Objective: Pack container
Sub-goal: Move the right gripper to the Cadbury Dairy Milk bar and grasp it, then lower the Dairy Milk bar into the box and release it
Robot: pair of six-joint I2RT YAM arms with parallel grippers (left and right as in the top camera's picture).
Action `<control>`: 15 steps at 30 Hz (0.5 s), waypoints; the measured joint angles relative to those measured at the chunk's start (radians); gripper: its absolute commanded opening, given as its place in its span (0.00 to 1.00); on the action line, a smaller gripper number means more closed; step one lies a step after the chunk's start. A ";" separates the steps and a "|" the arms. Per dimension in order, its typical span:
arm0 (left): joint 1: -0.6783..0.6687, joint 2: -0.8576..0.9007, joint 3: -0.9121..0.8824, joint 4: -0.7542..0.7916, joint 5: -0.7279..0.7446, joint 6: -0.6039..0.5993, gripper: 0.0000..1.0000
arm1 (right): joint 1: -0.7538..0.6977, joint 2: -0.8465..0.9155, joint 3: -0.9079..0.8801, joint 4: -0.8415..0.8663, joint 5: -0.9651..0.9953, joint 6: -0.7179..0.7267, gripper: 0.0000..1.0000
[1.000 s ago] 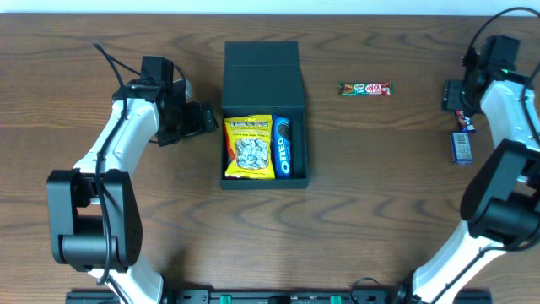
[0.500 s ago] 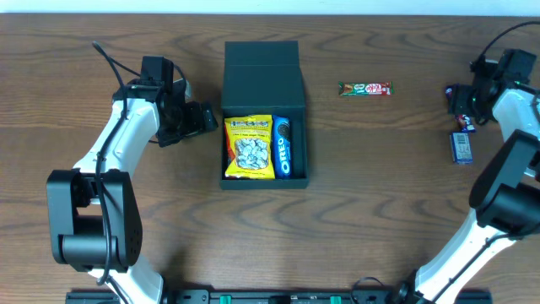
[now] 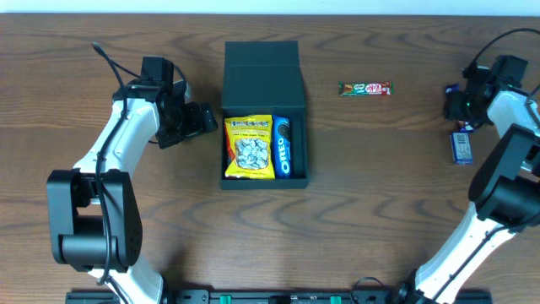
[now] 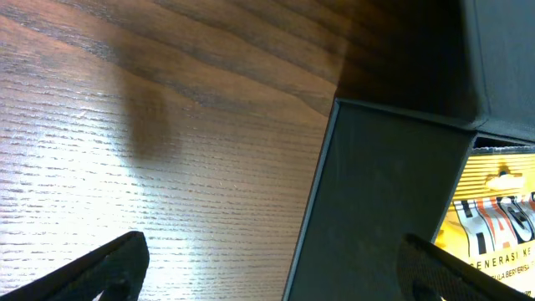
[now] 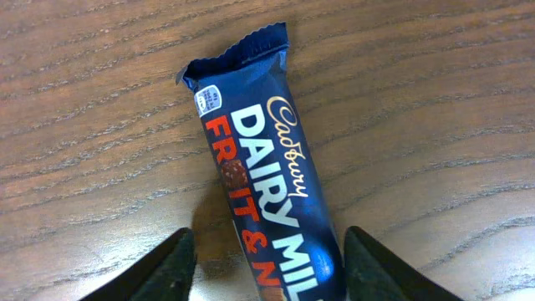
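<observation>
The dark teal container [image 3: 297, 127] stands open at the table's middle, its flap lid [image 3: 261, 63] folded back. A yellow snack packet [image 3: 248, 148] and a blue Oreo pack [image 3: 283, 145] lie inside. My left gripper [image 3: 201, 120] is open and empty beside the container's left wall [image 4: 376, 192]. The yellow packet also shows in the left wrist view [image 4: 493, 209]. My right gripper [image 3: 461, 108] is open at the far right. It is lowered around a blue Cadbury bar [image 3: 461, 146] that lies flat on the table. In the right wrist view the bar [image 5: 259, 159] lies between the open fingers [image 5: 269, 259].
A green and red chocolate bar [image 3: 365, 88] lies on the table between the container and the right arm. The table's back edge [image 3: 270, 12] runs just behind the container's lid.
My right gripper has come down and turned at the blue bar's middle. The left arm and the container have not moved.
</observation>
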 measured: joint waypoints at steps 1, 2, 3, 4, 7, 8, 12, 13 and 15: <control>0.000 0.000 0.000 0.000 0.000 0.000 0.95 | 0.000 0.000 0.000 -0.002 0.000 -0.004 0.45; 0.000 0.000 0.000 0.000 0.000 -0.001 0.95 | 0.000 0.003 0.000 -0.006 0.000 -0.003 0.42; 0.000 0.000 0.000 -0.001 0.000 -0.004 0.96 | 0.000 0.004 0.001 -0.009 -0.006 0.000 0.40; 0.000 0.000 0.000 -0.001 0.000 -0.005 0.95 | 0.000 0.005 0.002 -0.012 -0.006 -0.001 0.39; 0.000 0.000 0.000 -0.001 0.000 -0.008 0.95 | 0.000 0.005 0.004 -0.016 -0.010 0.003 0.34; 0.000 0.000 0.000 -0.001 0.000 -0.008 0.95 | 0.000 0.005 0.004 -0.018 -0.011 0.010 0.33; 0.000 0.000 0.000 -0.001 0.000 -0.008 0.96 | 0.000 0.008 0.015 -0.035 -0.014 0.034 0.29; 0.000 0.000 0.000 -0.001 0.000 -0.008 0.95 | 0.000 0.012 0.027 -0.048 -0.016 0.042 0.29; 0.000 0.000 0.000 -0.001 0.000 -0.008 0.96 | 0.000 0.021 0.053 -0.080 -0.022 0.055 0.26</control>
